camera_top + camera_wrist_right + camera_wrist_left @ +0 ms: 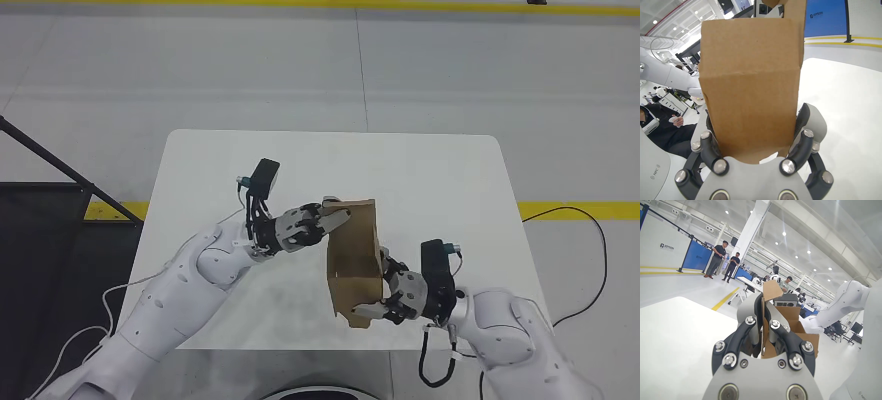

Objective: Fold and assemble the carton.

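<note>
Clearly, I had the carton [355,255] between my two end effectors, above the white counter [250,160]; whether its underside touched the counter I could not tell. My left end effector [325,222] was closed to a narrow gap on one thin cardboard wall at the far end of the carton [806,340]. In the left wrist view one finger [772,315] sat inside the open box and the other lay against the outside of that wall. Just beyond those fingertips a small flap [772,291] stood up, bent over at its tip. Past the inner finger, the inside showed plain brown walls and an upright flap.

My right end effector [372,300] was spread wide at the near end of the carton [751,85]. A broad brown panel lay between its fingers [803,115], and both pads were close to the panel's edges without squeezing them.
</note>
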Controlling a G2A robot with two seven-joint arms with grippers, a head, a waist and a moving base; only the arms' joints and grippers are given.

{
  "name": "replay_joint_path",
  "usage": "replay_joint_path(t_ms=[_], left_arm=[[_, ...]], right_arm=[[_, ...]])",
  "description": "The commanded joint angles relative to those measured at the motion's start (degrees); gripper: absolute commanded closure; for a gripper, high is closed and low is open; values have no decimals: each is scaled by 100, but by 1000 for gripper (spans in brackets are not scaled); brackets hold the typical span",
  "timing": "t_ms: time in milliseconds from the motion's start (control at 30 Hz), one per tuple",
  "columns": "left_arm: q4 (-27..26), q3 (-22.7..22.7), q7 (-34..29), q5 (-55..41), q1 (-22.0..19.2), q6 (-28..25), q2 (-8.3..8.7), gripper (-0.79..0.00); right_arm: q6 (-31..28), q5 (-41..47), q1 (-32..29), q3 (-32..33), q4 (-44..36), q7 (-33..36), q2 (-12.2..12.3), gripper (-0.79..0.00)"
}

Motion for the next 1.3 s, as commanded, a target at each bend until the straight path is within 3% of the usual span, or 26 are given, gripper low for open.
replay_joint_path(t_ms=[0,700,1267], left_arm=[[9,22,37,20,-12,0,3,0],[14,175,453,43,-82,0,76,0],[-75,246,563,-529,-101,0,146,0]], right_arm=[[13,-25,15,-39,-20,2,-3,-785],[65,-79,-65,66,-18,-320,19,-785],[-850,378,-668,737,395,-1426,64,-785]])
